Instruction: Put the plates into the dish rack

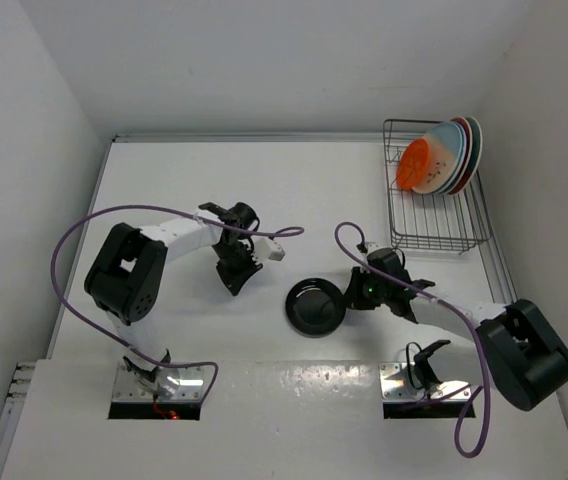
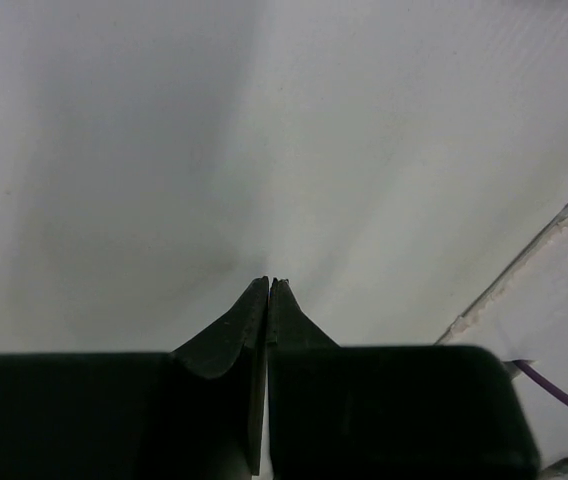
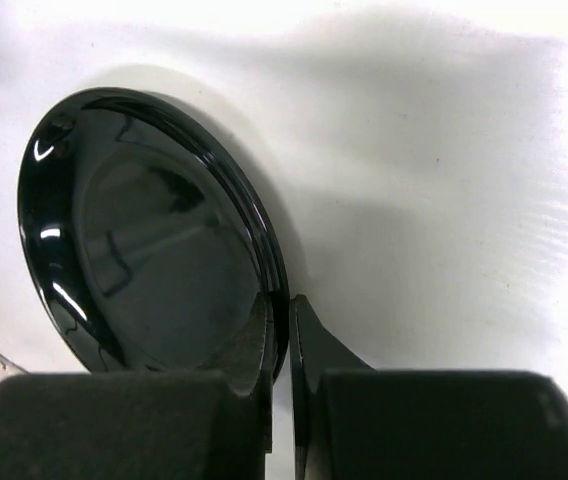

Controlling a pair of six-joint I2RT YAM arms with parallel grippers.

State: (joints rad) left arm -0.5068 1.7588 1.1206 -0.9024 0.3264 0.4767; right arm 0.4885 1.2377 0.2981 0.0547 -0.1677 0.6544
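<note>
White table (image 1: pixel 214 190), plain white walls (image 1: pixel 264 60)

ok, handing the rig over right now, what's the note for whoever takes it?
Left hand: shut, empty, over the table.
Right hand: shut on the rim of the black plate, mid-table in front of the arms.
Dish rack: far right corner, holding leaning plates with the orange plate in front. The count is not readable.
Done: only the black plate shows outside the rack.
Left: carry it to the rack and slot it.
</note>
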